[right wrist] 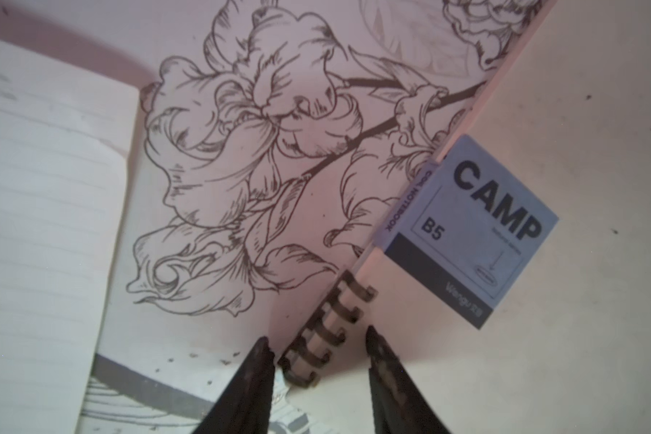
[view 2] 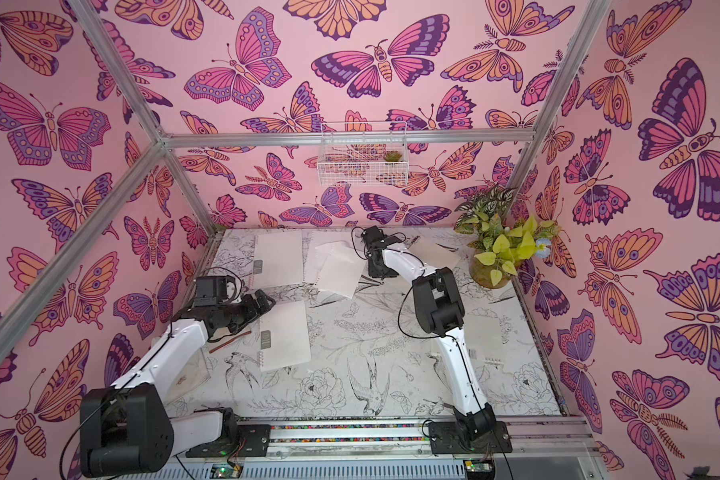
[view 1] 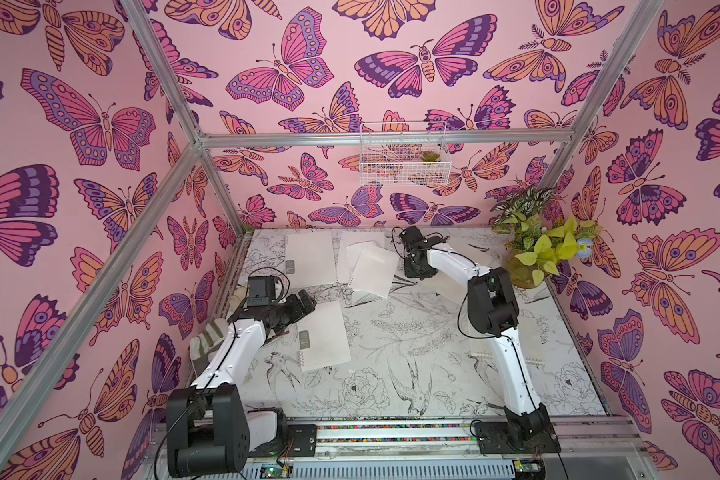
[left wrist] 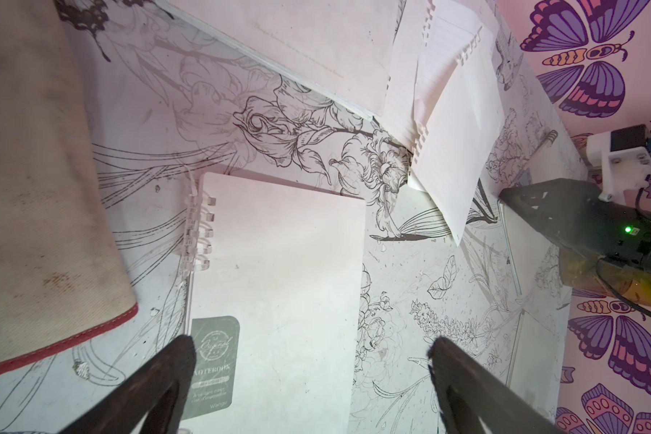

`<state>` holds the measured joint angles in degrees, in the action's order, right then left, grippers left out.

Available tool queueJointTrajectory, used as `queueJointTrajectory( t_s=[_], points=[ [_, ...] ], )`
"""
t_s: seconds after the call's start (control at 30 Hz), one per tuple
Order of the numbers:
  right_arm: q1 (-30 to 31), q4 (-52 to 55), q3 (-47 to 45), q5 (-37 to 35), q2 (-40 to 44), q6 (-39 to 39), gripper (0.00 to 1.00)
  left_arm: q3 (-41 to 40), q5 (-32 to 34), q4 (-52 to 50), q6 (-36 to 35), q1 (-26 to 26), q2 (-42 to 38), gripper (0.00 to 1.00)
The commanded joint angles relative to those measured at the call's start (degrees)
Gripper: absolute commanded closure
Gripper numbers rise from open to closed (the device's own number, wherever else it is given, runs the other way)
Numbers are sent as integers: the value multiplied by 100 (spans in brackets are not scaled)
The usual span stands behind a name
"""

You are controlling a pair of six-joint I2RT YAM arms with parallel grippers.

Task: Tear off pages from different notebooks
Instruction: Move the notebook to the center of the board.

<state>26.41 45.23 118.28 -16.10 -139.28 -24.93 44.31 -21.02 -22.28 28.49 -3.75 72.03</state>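
Seen from my remote station, an off-white glove [left wrist: 34, 188] with a red hem lies on the flower-printed worktop [view 1: 391, 353], just outside the left claw [left wrist: 312, 349]. That claw hangs spread as wide as it goes, with nothing in it, above the label end of a closed white-ringed notebook [left wrist: 279, 263] (its grey-green label [left wrist: 215, 368] sits right beside one fingertip). Ahead of the claw's tips, toward the back wall, a second notebook [view 1: 310, 259] of the same kind lies flat and shut. Between the two claws sits a loose, overlapping heap of pages [view 1: 371, 266], their punched edges showing, just beside that second notebook. The right claw [right wrist: 316, 336] stands about half open, its tips set down on either side of the black spiral [right wrist: 331, 330] of the CAMP notebook [right wrist: 579, 131], one over bare worktop and one over the cover. I see no pinch on anything. The blue label [right wrist: 478, 225] lies just ahead of this claw, and a lined sheet [right wrist: 46, 225] lies well off to its other side. A potted plant [view 1: 537, 249] fills the corner beyond the claw.
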Motion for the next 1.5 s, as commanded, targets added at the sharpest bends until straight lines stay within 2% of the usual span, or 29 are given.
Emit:
queueJointTrajectory(
  t_s=[0.0,0.03,0.2,0.33,0.4,0.57,0.7,0.8,0.9,1.0,1.17,1.27,1.37,1.47],
  points=[
    [30,417,232,-324,-221,51,63,-24,9,34,-124,-32,31,0],
    [32,434,278,-256,-247,49,67,-31,20,31,-124,-32,31,0],
    [30,516,327,-60,-293,60,67,-41,28,23,-142,-29,-18,0],
    [22,337,105,-188,111,82,62,-46,28,23,-150,-29,-40,0],
    [-49,82,4,-325,277,215,53,-37,31,13,-159,-29,-33,0],
    [-325,-501,22,905,297,628,51,-13,25,14,-116,-38,-32,0],
    [-351,-811,139,930,68,813,50,-2,36,13,-98,-40,-57,0],
    [-352,-455,615,937,-302,868,50,9,19,13,-76,-38,-26,0],
    [-356,-339,745,1238,-411,925,50,22,-16,17,-72,-39,-9,0],
    [-322,-334,464,1462,-247,905,51,2,-3,5,-72,-38,-15,0],
    [-238,-497,-418,805,195,690,50,-9,26,5,-72,-39,-31,0],
    [-251,-508,-694,939,333,622,49,0,-12,5,-85,-34,-6,0],
    [-176,-731,-1156,1365,581,551,50,-13,-6,4,-80,-43,-10,0],
    [-25,-860,-1544,1318,881,523,49,-28,21,5,-80,-38,-5,0]
  ],
)
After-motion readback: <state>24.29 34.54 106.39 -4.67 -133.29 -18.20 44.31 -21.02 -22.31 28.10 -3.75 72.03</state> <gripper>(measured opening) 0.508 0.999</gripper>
